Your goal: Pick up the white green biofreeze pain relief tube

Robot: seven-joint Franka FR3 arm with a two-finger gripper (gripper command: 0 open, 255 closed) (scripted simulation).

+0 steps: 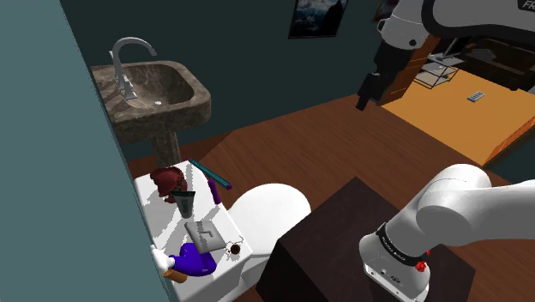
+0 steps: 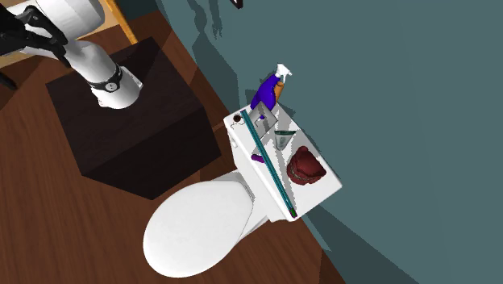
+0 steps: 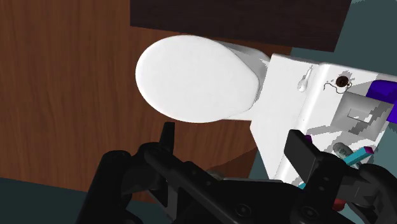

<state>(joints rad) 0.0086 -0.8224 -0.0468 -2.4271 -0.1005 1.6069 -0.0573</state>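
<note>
The tube (image 1: 185, 204) stands upright on the white toilet tank top (image 1: 153, 206), a small tapered shape, dark in the shoulder view. In the second exterior view the tube (image 2: 282, 139) looks grey-green, between a grey box (image 2: 266, 123) and a dark red object (image 2: 307, 165). My gripper (image 1: 369, 93) hangs high over the wooden floor, far toward the shoulder view's right of the tank. In the wrist view the gripper (image 3: 233, 137) is open, with nothing between its fingers. It looks down at the toilet lid (image 3: 194, 76), and the tank top (image 3: 286, 83) lies beyond its right finger.
A purple spray bottle (image 1: 193, 260), a long teal stick (image 1: 210, 173) and a small purple item (image 1: 214, 190) share the tank top. A brown stone sink (image 1: 154, 86) stands beyond it against the teal wall. The dark stand (image 1: 343, 232) is beside the toilet, and an orange table (image 1: 463, 120) lies behind the arm.
</note>
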